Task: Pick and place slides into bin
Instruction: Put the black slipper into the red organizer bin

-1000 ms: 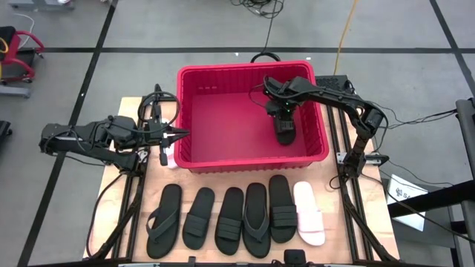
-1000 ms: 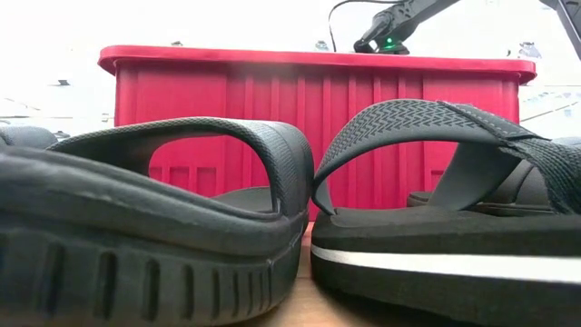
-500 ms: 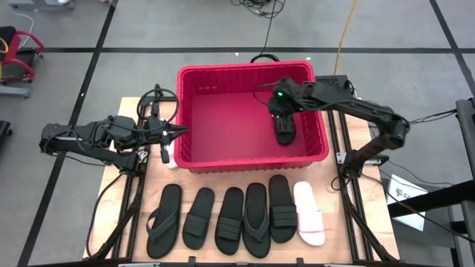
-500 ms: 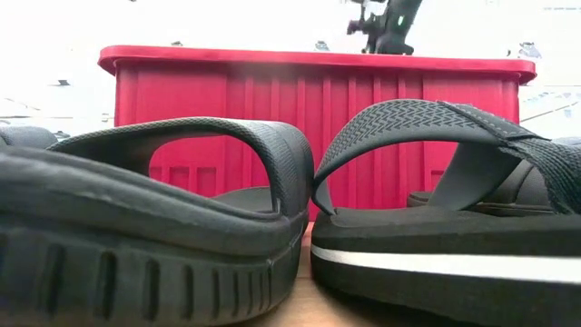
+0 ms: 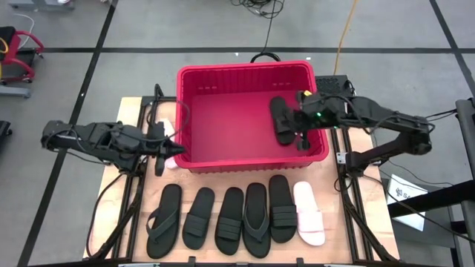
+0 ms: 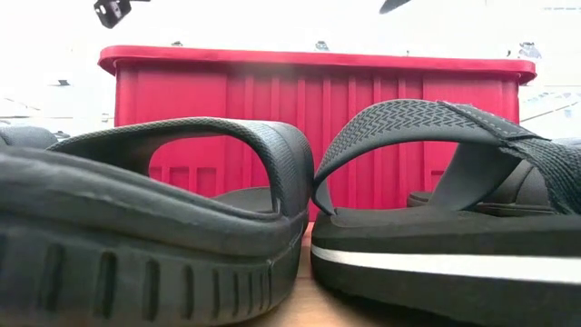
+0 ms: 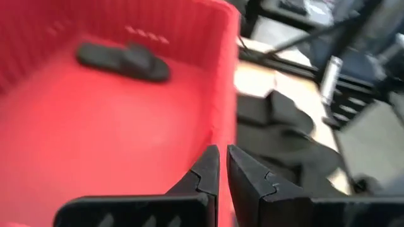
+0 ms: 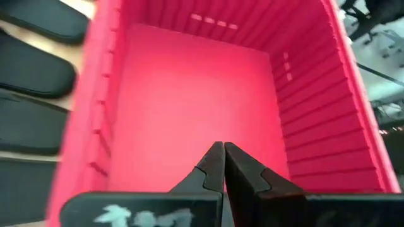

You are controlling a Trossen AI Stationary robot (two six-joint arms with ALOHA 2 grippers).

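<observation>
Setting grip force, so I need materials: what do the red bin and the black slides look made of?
The red bin looks like moulded plastic, with a smooth floor and finely ribbed walls. The black slides look like soft foam or rubber: matte, with ridged, textured straps in the low view. The exact compound cannot be told.

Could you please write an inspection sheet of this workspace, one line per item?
Surface: wooden table, bare at its edges.
Job's things: red bin holds one black slide; six slides in a front row, five black and one pale slide; another pale one lies left of the bin.
Clutter: black perforated box by the bin's back right corner; white printed sheet at the right.
Grippers: left hand shut, empty, at the bin's left wall; right hand shut, empty, over the bin's right side.
Cables: yellow cable and black ones on the floor behind.
Surroundings: grey tiled floor, red equipment at far left.
</observation>
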